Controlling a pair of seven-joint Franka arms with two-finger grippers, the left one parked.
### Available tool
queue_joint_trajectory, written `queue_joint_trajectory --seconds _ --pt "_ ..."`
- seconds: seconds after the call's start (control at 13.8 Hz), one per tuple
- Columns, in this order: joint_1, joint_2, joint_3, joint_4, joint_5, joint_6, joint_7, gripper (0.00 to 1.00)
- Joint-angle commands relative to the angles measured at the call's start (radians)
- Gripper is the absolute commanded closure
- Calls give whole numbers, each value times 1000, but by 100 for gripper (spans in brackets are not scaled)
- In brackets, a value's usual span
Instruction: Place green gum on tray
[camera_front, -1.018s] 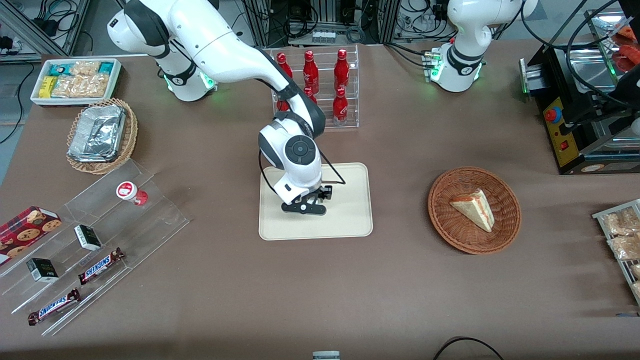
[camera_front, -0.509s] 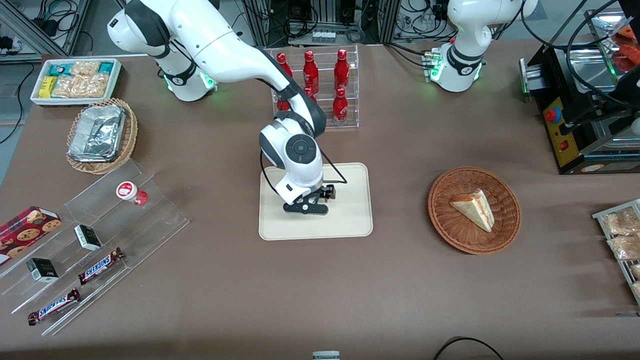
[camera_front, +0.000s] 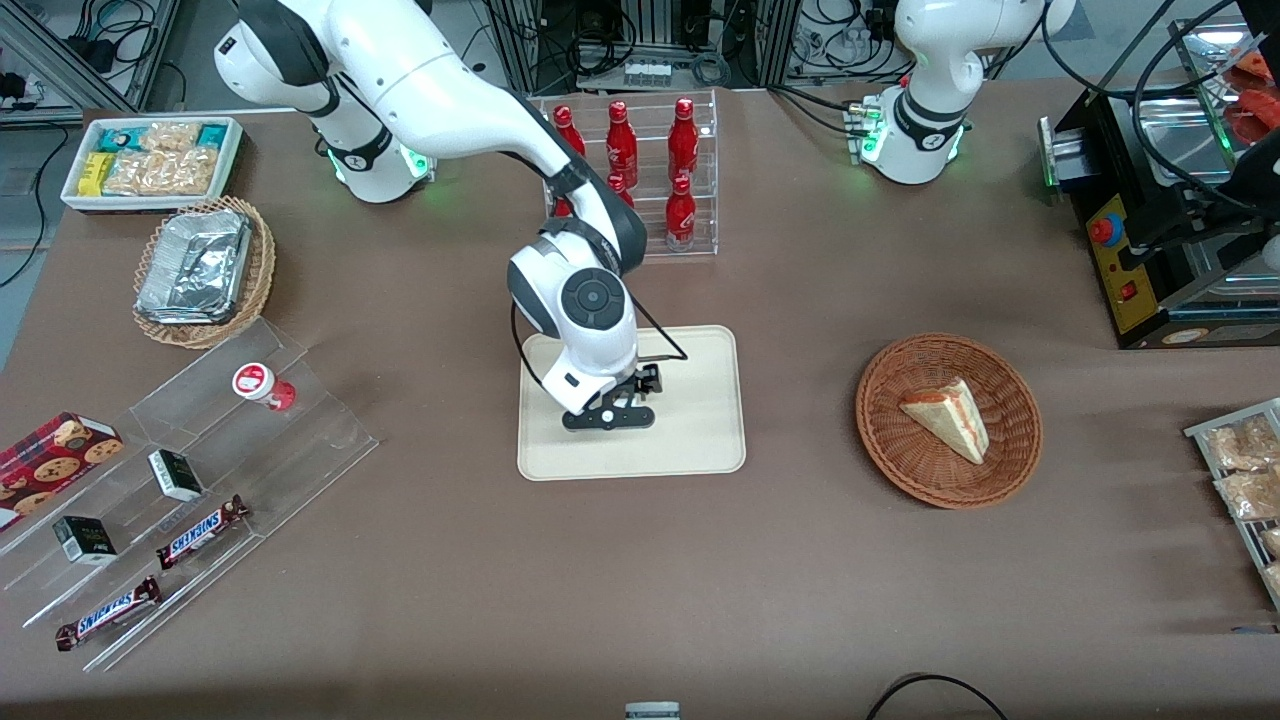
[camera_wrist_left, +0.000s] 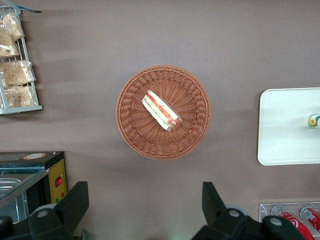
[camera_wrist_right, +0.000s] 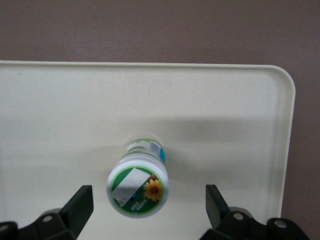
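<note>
Gum on tray, end effector open above it

The gum stands upright on the tray, its white lid with the green mark facing up, apart from the rim. The end effector hangs over it with its fingers spread wide to either side, touching nothing. In the front view the end effector sits over the tray on the desk.

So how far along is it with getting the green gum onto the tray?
Essentially done: the green gum stands upright on the tray, lid up. The gripper hangs open directly above it, fingers apart and clear of the canister, holding nothing. All that appears left is lifting the arm away.
</note>
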Motion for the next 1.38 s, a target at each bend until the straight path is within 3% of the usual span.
queue_joint_trajectory --seconds 0.0,0.95,1.31 --pt "-23 -69 5 6 5 -98 -32 0" --pt "-277 -274 3 3 7 -400 -393 0" --pt "-469 -334 17 -11 8 -430 -465 0"
